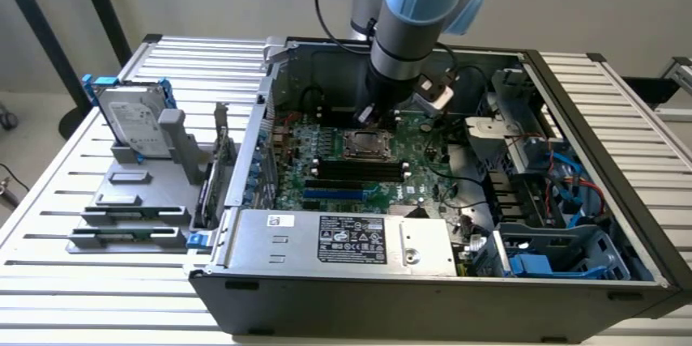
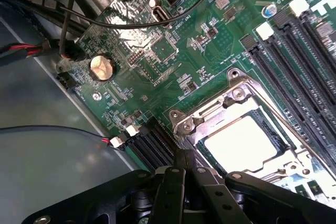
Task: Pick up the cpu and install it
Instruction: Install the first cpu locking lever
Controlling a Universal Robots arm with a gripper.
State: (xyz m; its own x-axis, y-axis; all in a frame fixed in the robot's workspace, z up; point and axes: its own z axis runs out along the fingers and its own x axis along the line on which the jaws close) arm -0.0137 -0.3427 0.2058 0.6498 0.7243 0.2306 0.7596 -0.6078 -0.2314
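On slatted worktop (image 1: 65,200): opened computer case (image 1: 605,281).
Cpu (image 2: 241,142) seated in motherboard socket (image 2: 210,114); hand (image 2: 185,167) clenched, empty, just beside it.

From my remote seat I can make out very little writing: the grey power supply box (image 1: 340,242) at the front of the computer case (image 1: 433,297) carries a dark label (image 1: 352,240) with white print and small certification marks, plus a small white sticker (image 1: 281,220) beside it, but none of the characters resolve into words I can read. On the green motherboard (image 2: 173,56) in the wrist view I see tiny white silkscreen markings beside the components and near the coin cell battery (image 2: 102,67), all too small for me to read.
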